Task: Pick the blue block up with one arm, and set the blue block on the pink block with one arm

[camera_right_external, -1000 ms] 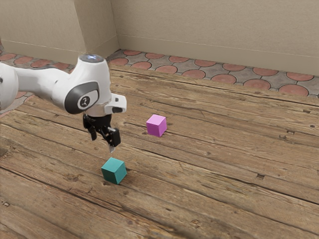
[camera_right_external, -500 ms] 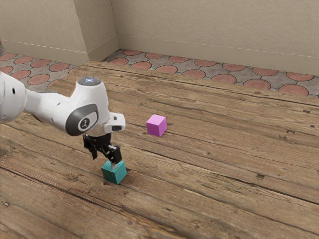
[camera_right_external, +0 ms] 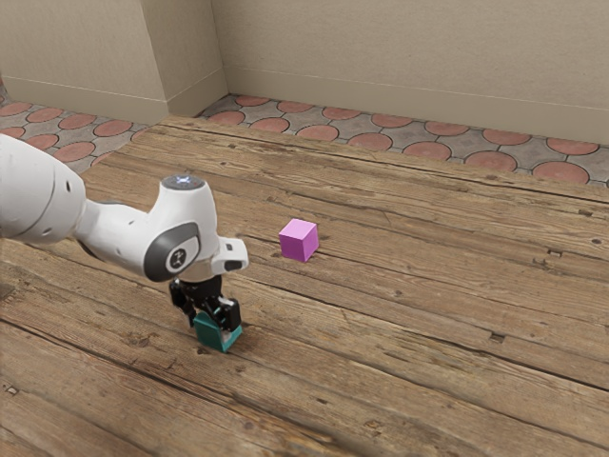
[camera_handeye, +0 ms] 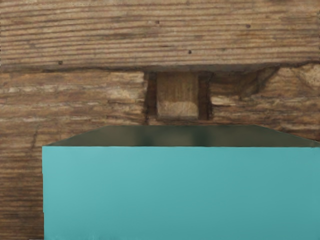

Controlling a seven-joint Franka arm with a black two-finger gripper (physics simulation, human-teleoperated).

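The blue block (camera_right_external: 220, 336), teal in colour, rests on the wooden table toward the exterior view's lower left. My gripper (camera_right_external: 213, 321) has come down over it, and its black fingers (camera_right_external: 229, 316) stand either side of the block's top, open, with no squeeze visible. In the wrist view the blue block (camera_handeye: 180, 192) sits large right under my hand. The pink block (camera_right_external: 299, 239) lies on the planks farther off, to the exterior view's right of my gripper and beyond it.
The plank table (camera_right_external: 428, 314) stretches wide to the exterior view's right. A tiled floor (camera_right_external: 428, 143) and beige walls lie beyond its far edge. A knot hole (camera_handeye: 178, 101) in the wood shows just past the block.
My hand has descended from above the blue block until its fingers straddle the block. Neither block has moved.
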